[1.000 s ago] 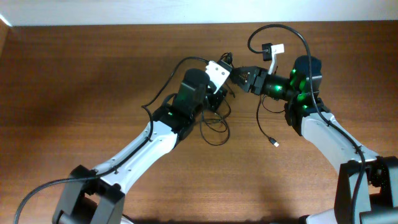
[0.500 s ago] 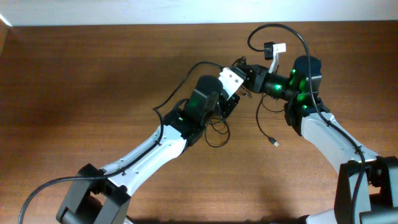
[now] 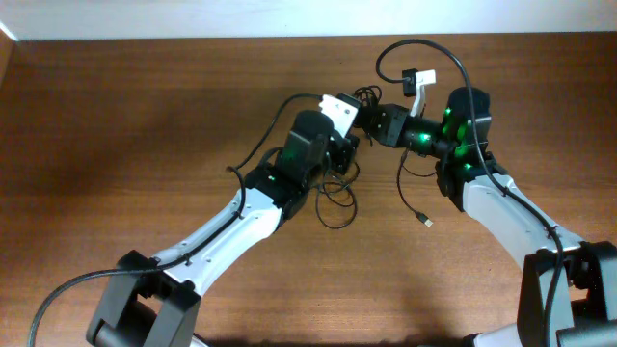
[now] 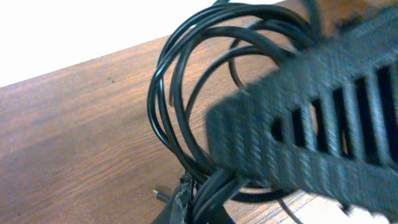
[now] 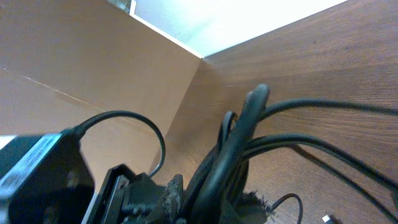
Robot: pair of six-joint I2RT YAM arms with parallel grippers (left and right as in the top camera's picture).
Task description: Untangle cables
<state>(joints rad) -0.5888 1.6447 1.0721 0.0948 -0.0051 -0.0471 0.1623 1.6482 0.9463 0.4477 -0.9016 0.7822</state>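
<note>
**Both end effectors clamping the cable tangle at the far middle of the counter**

The two arms are meeting over the far middle of the wooden counter (image 3: 145, 125), with their tips almost touching. The left end effector (image 3: 349, 146) is reaching in from the near left and is pinching tight on the cables (image 3: 335, 200). In the left wrist view the cables (image 4: 163, 106) are looping out in several thin black rings and gathering into one bunch, which is running down into the jaws at the bottom edge. A ribbed black part (image 4: 311, 112) is crossing that view, blurred and close to the lens; I cannot tell which arm it belongs to.

The right end effector (image 3: 369, 118) is coming in from the near right and is likewise clamping down on the same tangle. In the right wrist view the cables (image 5: 292, 146) are fanning out from the pinch between its fingers and across the wood.

Most of the tangle is sitting just on the near side of the two tips, with a few slack loops lying on the counter. One strand is trailing away to the right. Its small plug (image 3: 427, 223) is lying on the counter apart from the tangle, beside the right arm.
</note>
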